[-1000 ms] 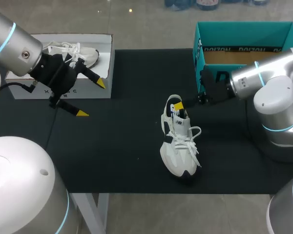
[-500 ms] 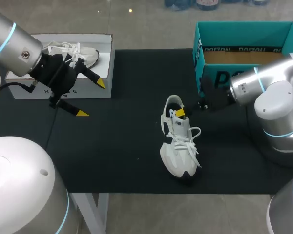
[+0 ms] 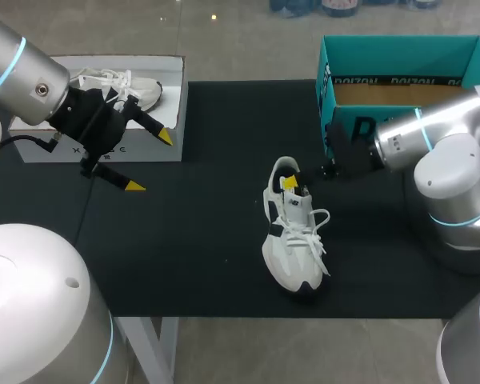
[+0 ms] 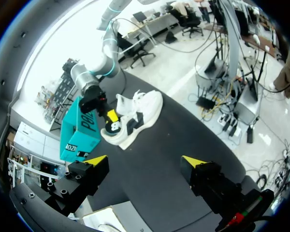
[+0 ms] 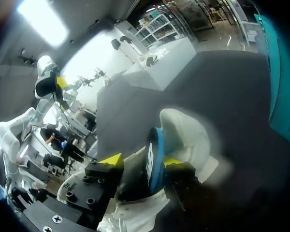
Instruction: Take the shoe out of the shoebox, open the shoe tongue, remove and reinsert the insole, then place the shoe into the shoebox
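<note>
Black-topped table (image 3: 208, 240) carries everything. At its far R corner stands the teal shoebox (image 3: 360, 80), open on top, w/ brown base showing inside. The right arm (image 3: 456, 160) comes in across the box's front wall and hides part of it. At the far L corner sits a white box (image 3: 156, 148), also open, w/ a second white shoe (image 3: 140, 88) lying in it. The left arm (image 3: 24, 64) hangs in front of that box and covers part of its near wall. The shoe (image 3: 292, 256), white w/ black patches, is outside the shoebox. It stands upright on its sole near mid-table, toe toward the robot's edge, heel toward the far side, near the teal box and well apart from the white one. The right gripper (image 3: 296, 186) sits at the shoe's opening, so wrist and fingers lie btwn shoe and teal box. In the R wrist view the yellow tips stand parted, w/ a dark blue-edged piece (image 5: 152, 159) between them, not pinched; tongue or insole, cannot tell. The left gripper (image 3: 150, 162) hangs w/ fingers spread wide, nothing btwn them, just beside the white box.
</note>
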Controlling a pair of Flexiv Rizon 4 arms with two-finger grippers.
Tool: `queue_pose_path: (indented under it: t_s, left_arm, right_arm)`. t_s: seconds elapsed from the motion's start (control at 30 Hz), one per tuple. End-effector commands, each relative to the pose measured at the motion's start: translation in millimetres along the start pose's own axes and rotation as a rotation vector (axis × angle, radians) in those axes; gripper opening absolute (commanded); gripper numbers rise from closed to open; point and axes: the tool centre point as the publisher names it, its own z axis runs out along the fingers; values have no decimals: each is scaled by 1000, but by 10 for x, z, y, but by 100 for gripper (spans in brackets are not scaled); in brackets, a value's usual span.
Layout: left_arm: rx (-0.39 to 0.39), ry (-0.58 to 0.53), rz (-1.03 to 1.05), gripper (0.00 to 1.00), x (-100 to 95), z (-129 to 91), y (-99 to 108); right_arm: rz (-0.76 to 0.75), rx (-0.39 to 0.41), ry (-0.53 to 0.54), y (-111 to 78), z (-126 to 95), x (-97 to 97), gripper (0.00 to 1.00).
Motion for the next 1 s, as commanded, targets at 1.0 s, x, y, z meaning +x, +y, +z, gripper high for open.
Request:
queue_pose_path:
  t_s: [1.0]
  left_arm:
    - [-4, 3, 0, 100, 3, -5, -6]
  right_arm:
    - [171, 98, -478, 197, -308, 321, 100]
